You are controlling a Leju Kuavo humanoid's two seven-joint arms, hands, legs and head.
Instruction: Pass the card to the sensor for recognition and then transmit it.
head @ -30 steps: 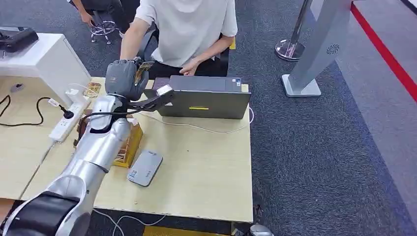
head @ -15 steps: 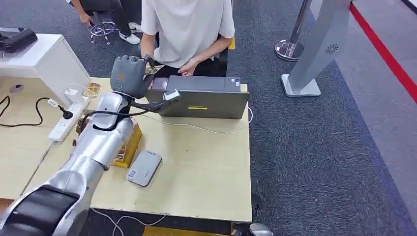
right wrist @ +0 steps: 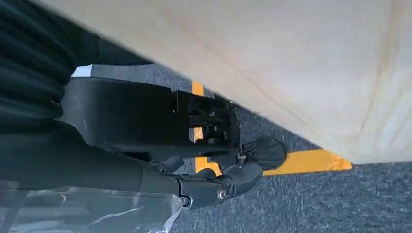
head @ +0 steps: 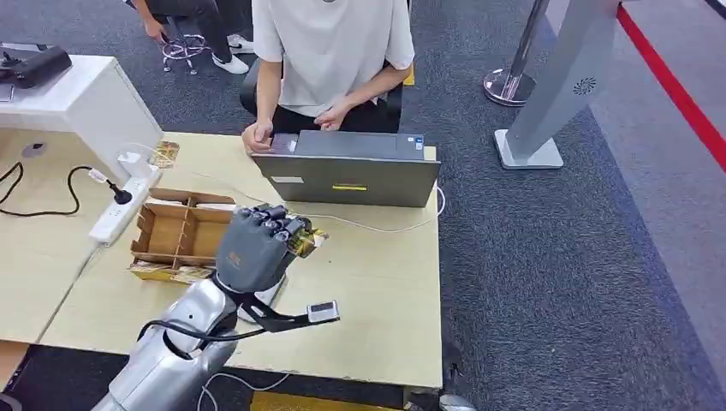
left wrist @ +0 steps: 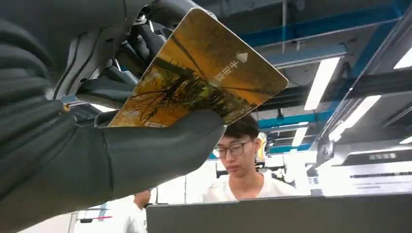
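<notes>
The left hand point(head: 257, 248) is pinching the card point(left wrist: 199, 77) between thumb and fingers, having drawn back from beside the laptop point(head: 347, 175) to high over the tabletop point(head: 377, 291), presumably toward the sensor. The right hand point(right wrist: 214, 187) is hanging below the tabletop, fingers curled on nothing.

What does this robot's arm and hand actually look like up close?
The left arm is a smooth silver shell with a black cable looping beside the wrist. A black bracket there carries a small silver camera. The left hand wears a grey ribbed cover, with darker fingers and a thick grey thumb.
</notes>
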